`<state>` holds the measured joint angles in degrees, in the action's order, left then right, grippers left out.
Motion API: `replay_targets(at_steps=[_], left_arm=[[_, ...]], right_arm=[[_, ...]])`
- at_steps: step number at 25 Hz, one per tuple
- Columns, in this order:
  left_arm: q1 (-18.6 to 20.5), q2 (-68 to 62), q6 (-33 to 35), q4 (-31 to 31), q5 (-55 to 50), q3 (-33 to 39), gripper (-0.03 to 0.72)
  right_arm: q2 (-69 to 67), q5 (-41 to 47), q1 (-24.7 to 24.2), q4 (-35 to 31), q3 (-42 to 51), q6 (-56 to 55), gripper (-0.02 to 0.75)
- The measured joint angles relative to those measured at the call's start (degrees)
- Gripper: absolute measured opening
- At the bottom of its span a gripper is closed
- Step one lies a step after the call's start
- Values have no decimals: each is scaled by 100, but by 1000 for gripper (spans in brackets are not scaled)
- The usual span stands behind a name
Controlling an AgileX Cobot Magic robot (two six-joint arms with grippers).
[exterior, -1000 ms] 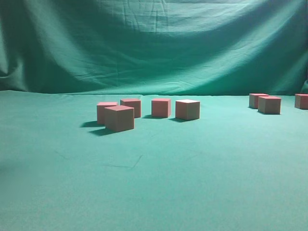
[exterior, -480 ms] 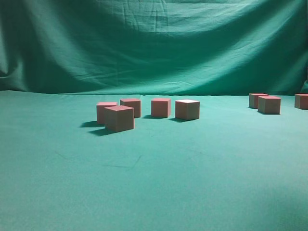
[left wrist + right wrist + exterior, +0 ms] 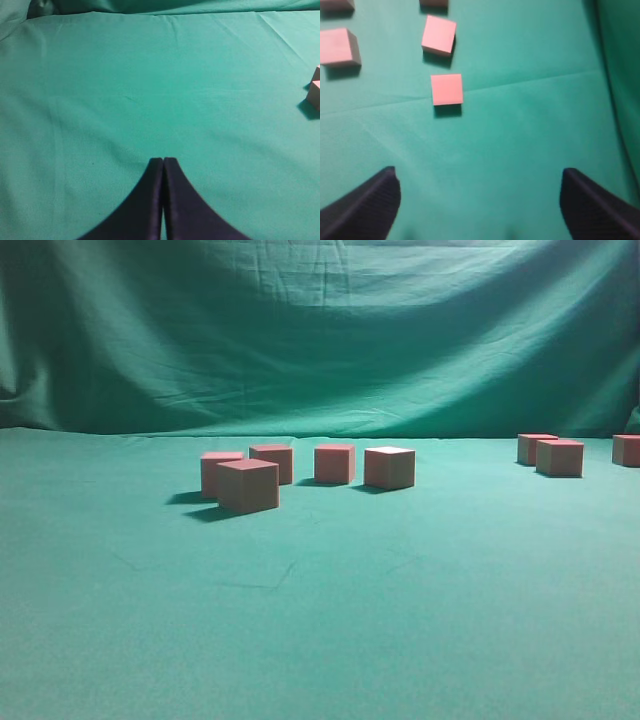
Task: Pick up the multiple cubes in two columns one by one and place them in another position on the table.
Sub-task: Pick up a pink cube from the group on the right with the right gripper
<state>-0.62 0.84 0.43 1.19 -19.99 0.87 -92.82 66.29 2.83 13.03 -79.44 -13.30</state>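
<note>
Green cloth covers the table (image 3: 320, 620) and rises as a draped, creased backdrop (image 3: 320, 330) behind it. Neither arm shows in the exterior view.

In the left wrist view the left gripper (image 3: 163, 165) hangs over bare cloth with its two dark fingers pressed together, nothing between them. At the right edge of that view, well away from the tips, parts of two cubes (image 3: 315, 92) show (cut off by the frame).

In the right wrist view the right gripper (image 3: 479, 187) stands released, its fingers (image 3: 370, 200) spread far apart at the bottom corners, holding and touching nothing. Beyond the gap lies one pink cube (image 3: 446, 89) flat on the cloth, a little left of the middle and clear of both fingers. Farther off sits a second cube (image 3: 438, 35), slightly turned, with a third (image 3: 339, 46) to the far left and two more clipped at the top edge.

From the exterior view, five cubes (image 3: 248, 485) cluster left of centre: one nearer, four behind it in a rough row. Three others (image 3: 559, 457) sit at the far right, the last one partly cropped.
</note>
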Motion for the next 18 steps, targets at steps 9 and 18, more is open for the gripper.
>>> replay_targets(at_steps=[9,18], left_arm=[[0,0,0,0,0,0,0],[0,0,0,0,0,0,0]], right_arm=[[-1176,-433,-8,-52,0,-4,537],[-1429,-985,-8,-60,0,-88,537]])
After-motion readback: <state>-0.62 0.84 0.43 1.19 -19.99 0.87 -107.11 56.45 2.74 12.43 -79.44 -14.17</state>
